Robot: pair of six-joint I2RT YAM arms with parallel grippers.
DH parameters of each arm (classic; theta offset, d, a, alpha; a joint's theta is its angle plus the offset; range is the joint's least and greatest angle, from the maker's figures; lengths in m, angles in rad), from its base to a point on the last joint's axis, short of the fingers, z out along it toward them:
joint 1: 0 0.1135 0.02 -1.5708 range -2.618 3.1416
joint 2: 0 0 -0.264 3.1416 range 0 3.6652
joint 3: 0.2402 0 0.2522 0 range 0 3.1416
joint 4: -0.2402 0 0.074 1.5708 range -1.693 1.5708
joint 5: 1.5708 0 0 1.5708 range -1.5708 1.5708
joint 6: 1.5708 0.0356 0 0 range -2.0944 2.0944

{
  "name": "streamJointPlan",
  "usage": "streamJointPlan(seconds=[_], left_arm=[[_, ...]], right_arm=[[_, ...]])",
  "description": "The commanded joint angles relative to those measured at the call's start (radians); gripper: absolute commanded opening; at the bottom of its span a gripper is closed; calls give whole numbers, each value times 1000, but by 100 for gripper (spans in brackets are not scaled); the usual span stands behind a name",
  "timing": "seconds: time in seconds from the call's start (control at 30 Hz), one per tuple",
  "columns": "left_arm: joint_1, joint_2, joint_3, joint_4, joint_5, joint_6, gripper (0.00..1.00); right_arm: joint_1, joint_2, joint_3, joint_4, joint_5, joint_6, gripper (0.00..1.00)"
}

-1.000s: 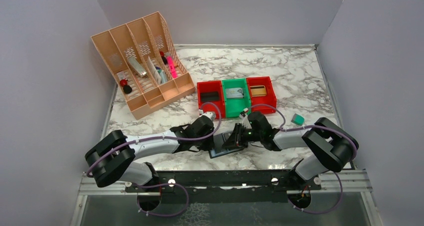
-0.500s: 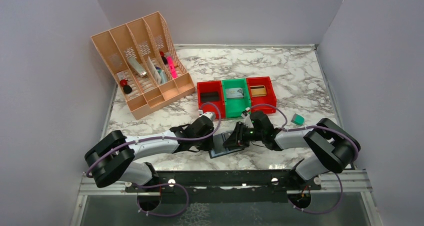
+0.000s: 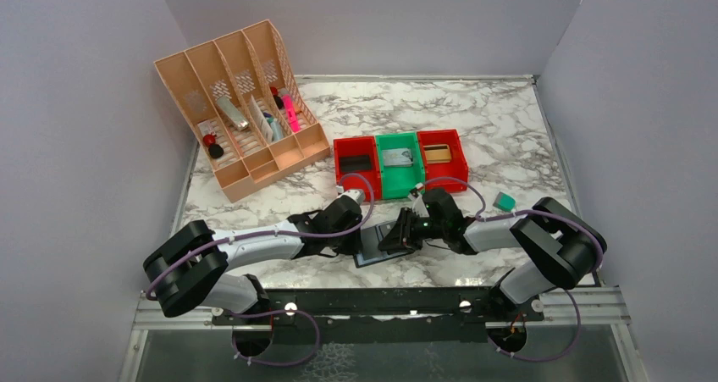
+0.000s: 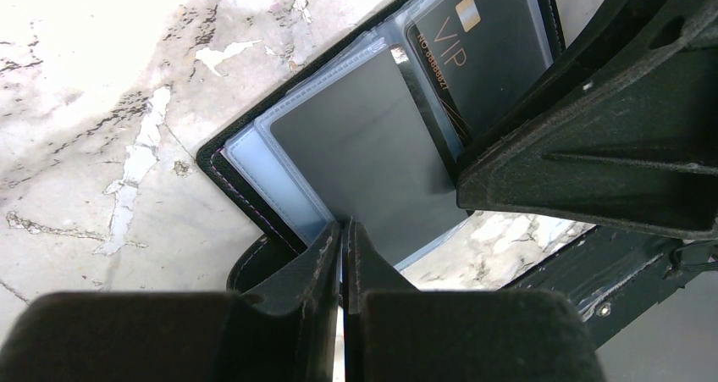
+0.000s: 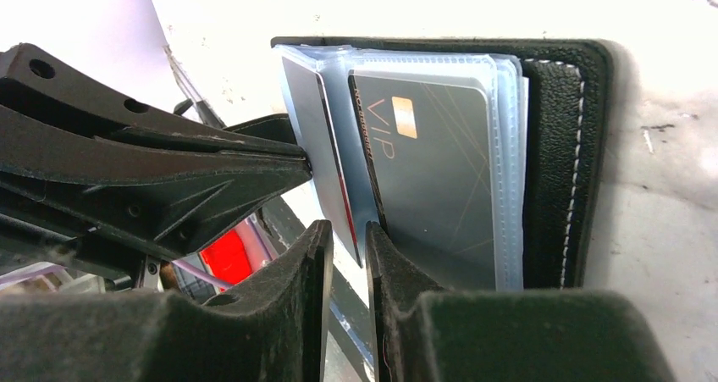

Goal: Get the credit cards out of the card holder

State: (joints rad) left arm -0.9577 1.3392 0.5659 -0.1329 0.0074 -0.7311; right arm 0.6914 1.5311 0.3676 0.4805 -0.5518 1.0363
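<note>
Card holder lay open on the bench, left jaws clamped on its edge, right jaws part open around the grey card's edge, though catching the sleeve too could have dragged the holder along.

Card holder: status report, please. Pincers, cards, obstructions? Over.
Left pincer shut on card holder edge. Right pincer part open around grey card edge. VIP card not yet out. Nothing in the way.
</note>
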Motion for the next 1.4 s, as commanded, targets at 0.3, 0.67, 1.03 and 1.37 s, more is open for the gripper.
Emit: streamJointPlan(seconds=[0.3, 0.67, 1.03, 1.37], left_arm=[[-4, 14, 2, -58, -31, 26, 7], [-3, 14, -13, -58, -36, 22, 7], [-4, 33, -9, -52, -34, 22, 7], [-4, 31, -6, -51, -32, 21, 7]], right_arm=[[-7, 36, -8, 98, -58, 15, 13], [-35, -22, -46, 100, -52, 38, 1], [-49, -72, -59, 2, -43, -28, 1], [-49, -112, 13, -206, 53, -148, 2]])
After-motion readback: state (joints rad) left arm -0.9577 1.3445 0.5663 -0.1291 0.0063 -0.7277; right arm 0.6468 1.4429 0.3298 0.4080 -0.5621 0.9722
